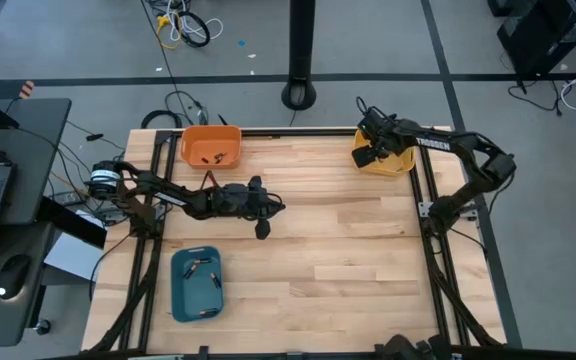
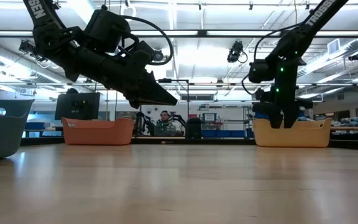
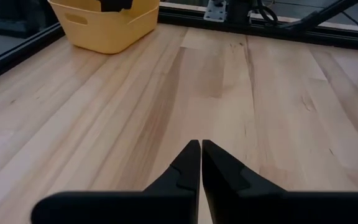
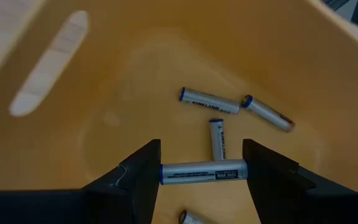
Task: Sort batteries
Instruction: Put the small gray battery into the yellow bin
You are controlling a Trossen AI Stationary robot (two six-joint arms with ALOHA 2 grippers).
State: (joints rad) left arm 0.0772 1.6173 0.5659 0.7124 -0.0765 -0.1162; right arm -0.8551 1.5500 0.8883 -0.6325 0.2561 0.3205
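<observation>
My right gripper [image 4: 202,171] reaches down into the yellow bin [image 1: 400,163] at the table's far right and is shut on a silvery battery [image 4: 201,172]. Three more silvery batteries [image 4: 209,101] lie loose on the bin's floor below it, and the end of another shows at the picture's edge. My left gripper [image 3: 201,149] is shut with nothing in it, hovering above the bare wood at the table's middle left [image 1: 278,206]. The orange bin [image 1: 211,146] and the teal tray [image 1: 197,285] hold a few small batteries each. My right gripper holds the silvery battery by its two ends [image 4: 165,173], one finger on each end, so that the battery spans the gap between the fingers. The fingers point steeply down into the yellow bin. The battery lies level across the gap; whether it is clear of the bin's floor, I cannot tell.
The orange bin stands at the far left, the teal tray at the near left. Bare wood [image 1: 348,250] fills the middle and near right. Black frame rails [image 1: 438,270] run along the table's sides. Beyond the table a person [image 2: 164,118] sits in the room.
</observation>
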